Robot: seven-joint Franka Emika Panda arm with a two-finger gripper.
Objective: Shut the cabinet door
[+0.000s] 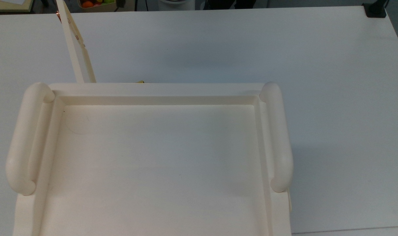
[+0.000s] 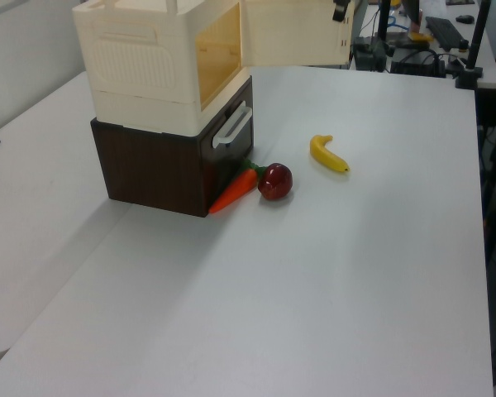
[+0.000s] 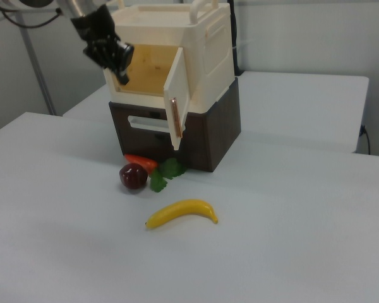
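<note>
Above the scene, in the top view, the cabinet door (image 1: 75, 42) appears edge-on as a thin cream panel with a tan edge and small metal fittings. It stands out at a wide angle from the front corner of the cabinet (image 1: 153, 88) on the top view's left. The cabinet top is a smooth recessed tray between two thick rounded rails (image 1: 277, 137). The white table (image 1: 251, 49) is matt and bare beyond it.

Left view: the gripper (image 2: 341, 10) sits at the top of the frame, by the upper free edge of the open door (image 2: 293, 33). Contact cannot be confirmed. The door's flat inner face lies just below and to the left view's left of the gripper. A carrot (image 2: 236, 190), apple (image 2: 274, 180) and banana (image 2: 328, 155) lie well below it on the table.

Right view: the gripper (image 3: 121, 74) hangs before the wood-coloured opening of the cabinet (image 3: 208, 44). The door (image 3: 179, 101) is near, to the right view's right and slightly lower. The gripper is fully shut; it holds nothing visible.

Assessment: the door appears light, rigid and smooth-faced, and should swing freely on its hinges. A grasp is judged unnecessary. A push on the outer face near the copper-coloured free edge (image 3: 174, 123) would give the most leverage. The slick surface may let a contact point slide.
</note>
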